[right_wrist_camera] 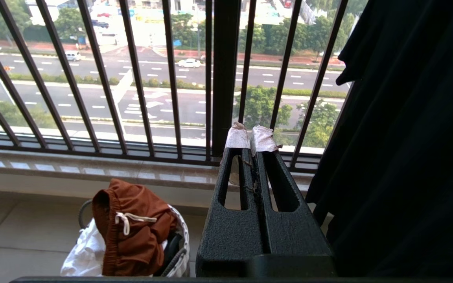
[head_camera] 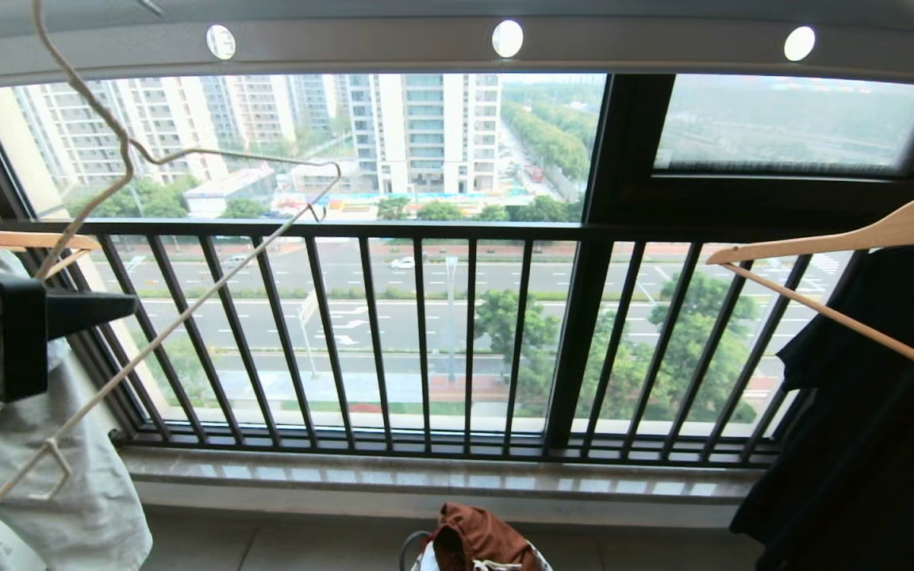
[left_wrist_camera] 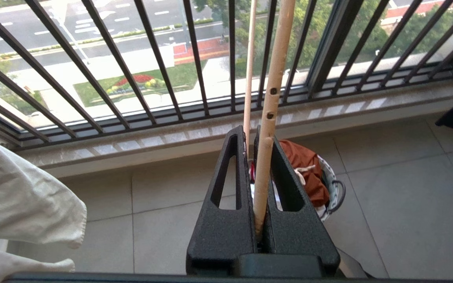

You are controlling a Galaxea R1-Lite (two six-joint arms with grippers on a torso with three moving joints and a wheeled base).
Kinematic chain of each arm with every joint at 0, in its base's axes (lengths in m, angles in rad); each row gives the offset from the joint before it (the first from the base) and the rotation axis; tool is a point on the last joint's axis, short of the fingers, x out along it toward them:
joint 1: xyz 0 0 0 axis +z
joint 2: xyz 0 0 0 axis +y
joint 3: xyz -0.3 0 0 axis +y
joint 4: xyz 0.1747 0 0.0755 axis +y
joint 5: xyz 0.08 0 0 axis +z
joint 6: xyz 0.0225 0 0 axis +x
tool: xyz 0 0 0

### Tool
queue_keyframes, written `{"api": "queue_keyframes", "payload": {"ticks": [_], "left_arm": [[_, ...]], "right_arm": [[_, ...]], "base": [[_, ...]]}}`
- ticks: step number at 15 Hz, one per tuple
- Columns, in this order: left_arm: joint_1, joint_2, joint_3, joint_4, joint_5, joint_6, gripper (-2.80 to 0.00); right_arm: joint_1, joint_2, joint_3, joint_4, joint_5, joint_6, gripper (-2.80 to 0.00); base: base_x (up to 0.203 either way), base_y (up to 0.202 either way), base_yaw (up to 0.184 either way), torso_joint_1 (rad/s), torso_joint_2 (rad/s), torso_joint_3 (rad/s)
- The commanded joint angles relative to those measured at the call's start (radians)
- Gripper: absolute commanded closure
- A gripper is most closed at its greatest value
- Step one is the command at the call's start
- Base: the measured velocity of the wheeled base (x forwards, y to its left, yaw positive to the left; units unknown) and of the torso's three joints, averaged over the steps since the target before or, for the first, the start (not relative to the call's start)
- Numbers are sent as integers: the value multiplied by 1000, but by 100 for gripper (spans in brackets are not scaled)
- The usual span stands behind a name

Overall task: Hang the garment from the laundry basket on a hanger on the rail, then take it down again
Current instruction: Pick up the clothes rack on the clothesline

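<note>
We see the left pincer [left_wrist_camera: 255, 135] clenched on the hanger [head_camera: 187, 305], high at left; shorts [right_wrist_camera: 132, 226] lie in the basket [right_wrist_camera: 181, 239] below; right pincer [right_wrist_camera: 250, 139] clenched, empty.

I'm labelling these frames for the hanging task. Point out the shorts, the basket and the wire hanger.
shorts [right_wrist_camera: 132, 224]: right wrist view, on the brown fabric below the drawstring.
basket [left_wrist_camera: 330, 179]: left wrist view, on its white rim beside the dark handle.
wire hanger [head_camera: 187, 313]: head view, on its long lower wire.
</note>
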Motion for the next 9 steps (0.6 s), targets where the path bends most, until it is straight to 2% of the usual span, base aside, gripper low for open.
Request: {"api": "queue_keyframes", "payload": {"ticks": [1, 4, 5, 6, 7, 9], "left_arm": [[-2, -76, 103, -1, -90, -3, 0], [-2, -84, 205, -14, -173, -10, 0], [-2, -77, 245, -59, -204, -12, 0], [-2, -71, 289, -146, -255, -13, 0], [-2, -56, 324, -232, -336, -14, 0], [-3, 7, 344, -293, -435, -12, 0]], "right_arm": [[0, 1, 0, 0, 0, 0, 0], [0, 1, 0, 0, 0, 0, 0], [0, 1, 0, 0, 0, 0, 0], [0, 1, 0, 0, 0, 0, 0], [0, 1, 0, 0, 0, 0, 0], [0, 1, 0, 0, 0, 0, 0]], "base": [[0, 0, 0, 0, 0, 0], [0, 0, 0, 0, 0, 0], [0, 0, 0, 0, 0, 0], [0, 0, 0, 0, 0, 0], [0, 0, 0, 0, 0, 0], [0, 0, 0, 0, 0, 0]]}}
